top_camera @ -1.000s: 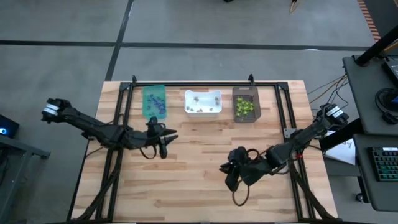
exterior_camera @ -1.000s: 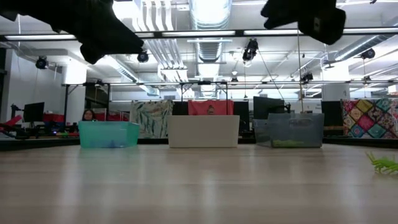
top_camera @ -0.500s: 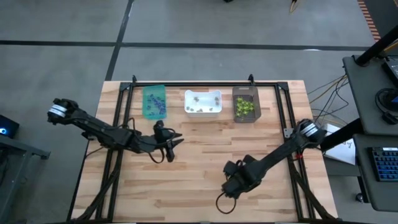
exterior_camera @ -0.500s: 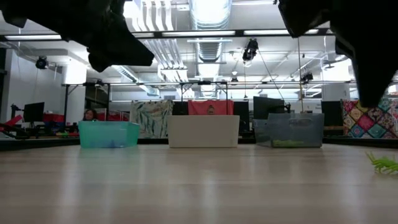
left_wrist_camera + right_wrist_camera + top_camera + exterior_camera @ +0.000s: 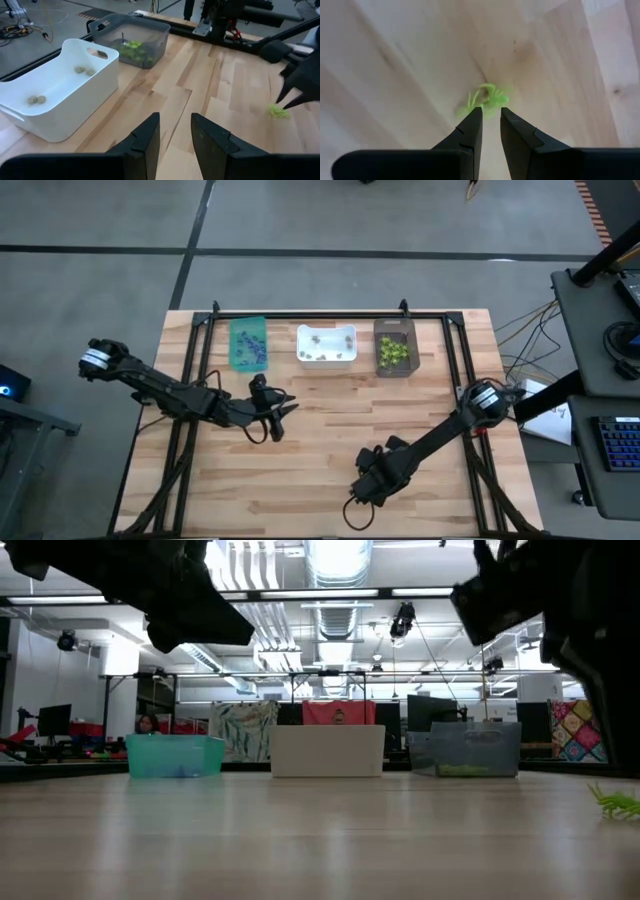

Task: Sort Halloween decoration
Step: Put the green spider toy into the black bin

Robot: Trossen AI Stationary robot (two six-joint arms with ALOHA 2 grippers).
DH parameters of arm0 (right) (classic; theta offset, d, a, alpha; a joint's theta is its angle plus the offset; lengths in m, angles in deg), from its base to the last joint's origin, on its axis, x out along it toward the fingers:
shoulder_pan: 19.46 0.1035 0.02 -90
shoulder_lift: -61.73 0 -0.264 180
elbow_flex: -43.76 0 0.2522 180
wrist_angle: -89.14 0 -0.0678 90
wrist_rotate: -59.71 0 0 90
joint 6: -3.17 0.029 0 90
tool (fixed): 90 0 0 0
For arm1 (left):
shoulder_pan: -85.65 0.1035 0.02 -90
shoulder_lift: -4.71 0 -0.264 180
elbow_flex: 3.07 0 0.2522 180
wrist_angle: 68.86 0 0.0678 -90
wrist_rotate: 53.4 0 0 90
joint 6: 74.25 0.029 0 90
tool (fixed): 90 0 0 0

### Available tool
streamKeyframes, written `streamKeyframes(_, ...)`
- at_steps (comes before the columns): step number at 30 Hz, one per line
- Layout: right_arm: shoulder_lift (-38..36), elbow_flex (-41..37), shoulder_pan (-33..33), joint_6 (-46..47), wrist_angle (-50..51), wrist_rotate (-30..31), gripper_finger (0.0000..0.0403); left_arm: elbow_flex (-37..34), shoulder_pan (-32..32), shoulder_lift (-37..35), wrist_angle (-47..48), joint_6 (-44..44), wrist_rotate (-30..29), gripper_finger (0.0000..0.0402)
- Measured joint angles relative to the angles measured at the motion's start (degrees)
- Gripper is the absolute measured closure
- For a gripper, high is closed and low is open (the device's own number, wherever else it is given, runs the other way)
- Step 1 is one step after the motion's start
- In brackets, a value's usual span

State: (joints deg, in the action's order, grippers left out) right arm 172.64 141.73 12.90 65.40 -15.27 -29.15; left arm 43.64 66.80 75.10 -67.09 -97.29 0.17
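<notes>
Near the front edge of the table (image 5: 330, 442), the right hand (image 5: 362, 488) points down at the wood, its two fingers (image 5: 470, 131) standing a narrow gap apart and grasping nothing. A lime-green trinket (image 5: 484, 99) lies on the boards just beyond the fingertips; whether they touch it cannot be told. In the low view the same trinket (image 5: 618, 804) shows at the far right of the table, partly cut off by the picture's edge.

The left hand (image 5: 272, 416) hangs over the middle of the table, left of centre, fingers (image 5: 145, 140) slightly parted and empty. It is well apart from the green trinket.

Along the far side of the table stand three bins in a row:
- teal bin (image 5: 234, 352), holding purple trinkets (image 5: 250, 348);
- white bin (image 5: 326, 361), holding pale greyish trinkets (image 5: 36, 100);
- dark bin (image 5: 381, 330), holding lime-green trinkets (image 5: 393, 353).

No brand, label or writing can be read on the bins, the arms or the table. In the low view both arms appear only as dark shapes, the left at the top and the right reaching down the right side to about table level, and the bins' contents are hard to make out. A person (image 5: 146, 725) shows far off in the room behind the teal bin.
</notes>
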Motion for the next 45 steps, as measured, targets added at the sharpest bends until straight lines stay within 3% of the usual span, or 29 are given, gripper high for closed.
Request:
streamKeyframes(17,0.83,-0.15,-1.47,-2.73,1.28,6.33,0.0344,-0.02,-0.09,-0.04,-0.29,0.02,0.00,0.0309)
streamKeyframes(24,-0.85,-0.15,-2.03,-9.31,0.72,5.11,0.0344,-0.04,-0.15,-0.04,-0.43,-0.12,0.04,0.0309)
streamKeyframes(32,0.51,-1.64,-1.90,-8.73,-1.34,3.36,0.0344,-0.09,-0.26,0.09,-0.45,-0.18,1.16,0.0309)
streamKeyframes(45,-1.15,-4.02,-3.23,-7.10,3.16,14.00,0.0344,-0.09,-0.29,0.09,-0.39,-0.18,1.14,0.0309)
